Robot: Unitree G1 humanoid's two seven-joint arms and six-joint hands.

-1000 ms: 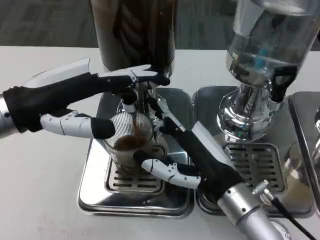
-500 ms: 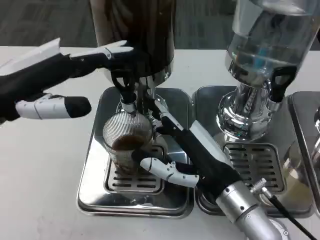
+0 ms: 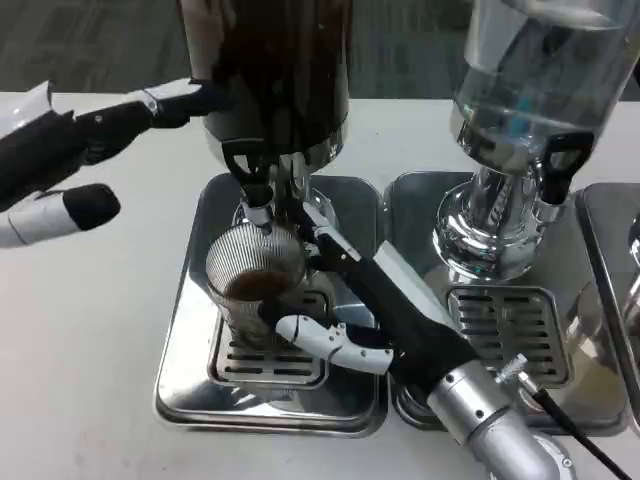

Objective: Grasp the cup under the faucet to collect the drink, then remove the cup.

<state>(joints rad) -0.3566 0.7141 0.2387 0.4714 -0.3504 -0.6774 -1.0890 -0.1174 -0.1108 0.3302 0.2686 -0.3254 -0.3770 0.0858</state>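
open around the upright cup (image 3: 255, 290) under the faucet (image 3: 257, 200), right robot hand (image 3: 345, 310) nearer; left robot hand (image 3: 75, 165) spread, well apart.

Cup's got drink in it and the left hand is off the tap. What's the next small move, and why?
Probably move the open right hand further around the cup, then close on it. The right hand is open around the cup, dark drink sits inside it, and the left hand hangs open off to the side, apart from the lever. Keep the cup upright over the drip tray.
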